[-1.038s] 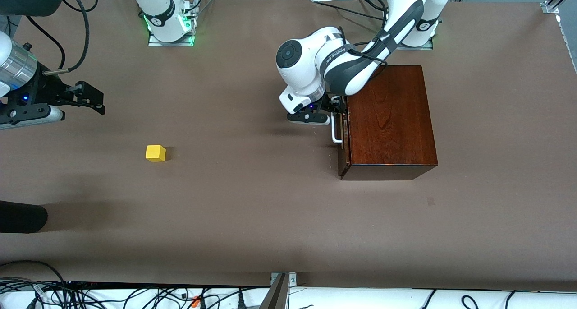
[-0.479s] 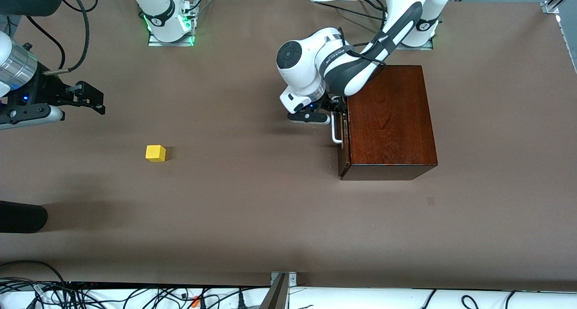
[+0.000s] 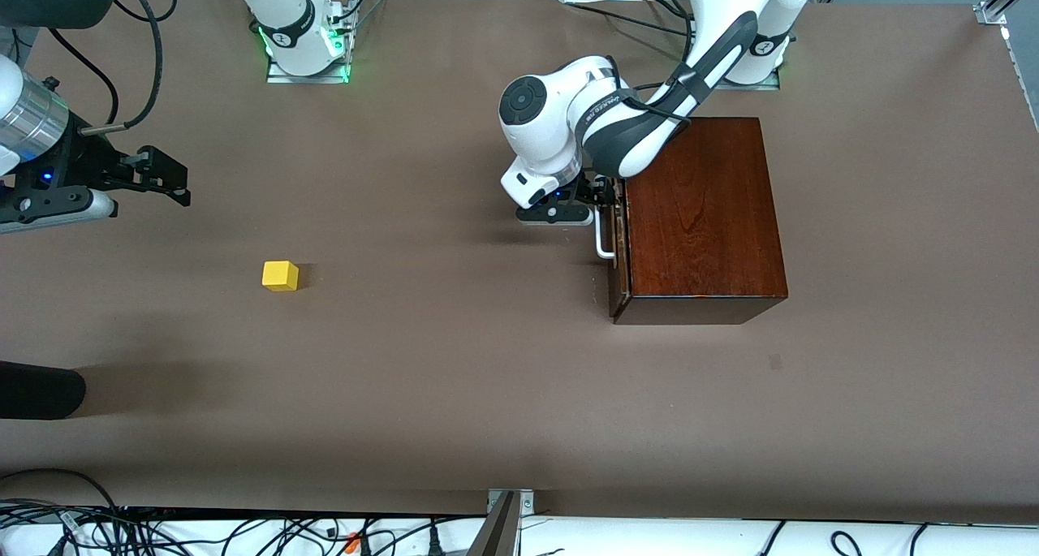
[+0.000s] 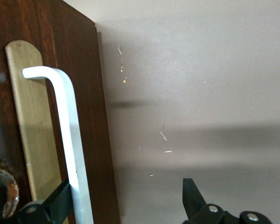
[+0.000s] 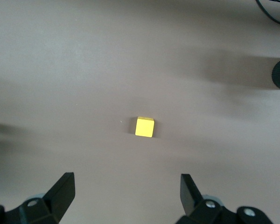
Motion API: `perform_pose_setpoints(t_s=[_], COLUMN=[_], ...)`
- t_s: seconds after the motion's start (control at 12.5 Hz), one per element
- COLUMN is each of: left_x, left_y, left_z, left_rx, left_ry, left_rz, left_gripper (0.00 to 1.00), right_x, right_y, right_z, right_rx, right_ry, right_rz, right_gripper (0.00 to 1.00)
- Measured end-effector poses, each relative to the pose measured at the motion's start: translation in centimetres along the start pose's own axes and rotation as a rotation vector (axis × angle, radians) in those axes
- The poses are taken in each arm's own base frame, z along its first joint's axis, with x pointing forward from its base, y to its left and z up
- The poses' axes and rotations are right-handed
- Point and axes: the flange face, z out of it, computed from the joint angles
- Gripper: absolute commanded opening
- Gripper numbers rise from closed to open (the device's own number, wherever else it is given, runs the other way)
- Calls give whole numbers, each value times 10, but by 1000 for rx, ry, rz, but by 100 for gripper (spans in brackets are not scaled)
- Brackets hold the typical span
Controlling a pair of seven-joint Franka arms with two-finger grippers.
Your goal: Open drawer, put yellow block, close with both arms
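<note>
**Left arm nudges in on the handle – drawer not open yet**

Change over the last second is small. The left arm's wrist has crept a touch lower in the front view, and the left gripper (image 4: 128,191) sits at the white handle (image 3: 601,243), mid-frame. Its jaws are wide, the bar just inside one finger (image 4: 60,200) – no clamp yet. My read: still lining up the grasp, and the pull is next.

The drawer (image 3: 619,264) looks flush with the dark wooden box (image 3: 702,215), glossy reddish-brown.

The yellow block (image 3: 280,276) hasn't moved, alone on the table (image 3: 454,394) toward the right arm's end. The right gripper (image 3: 174,184) waits above it in frame, jaws wide and empty.
</note>
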Motion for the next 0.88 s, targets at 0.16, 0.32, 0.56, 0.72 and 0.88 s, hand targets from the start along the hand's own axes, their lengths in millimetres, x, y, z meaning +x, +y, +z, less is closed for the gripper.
perform_pose_setpoints(t_s=[0.16,0.32,0.56,0.72,0.88], left_x=[2,3,5,5,6], left_y=[2,3,11,17,18], left_z=[-2,-5,-12,-14,-16], left_rx=[-24,-61,-151,-192,-211], left_ry=[5,1,0,-2,-1], left_rz=[-21,-48,-98,-116,-126], left_gripper=[100,100,100,100,100], right_x=[0,1,1,1,1], right_y=[-3,-7,-14,-14,-14], right_z=[0,-1,-3,-3,-3], right_rx=[1,1,1,1,1], right_ry=[1,3,7,7,7], right_rz=[-5,-13,-23,-24,-24], right_gripper=[100,100,100,100,100])
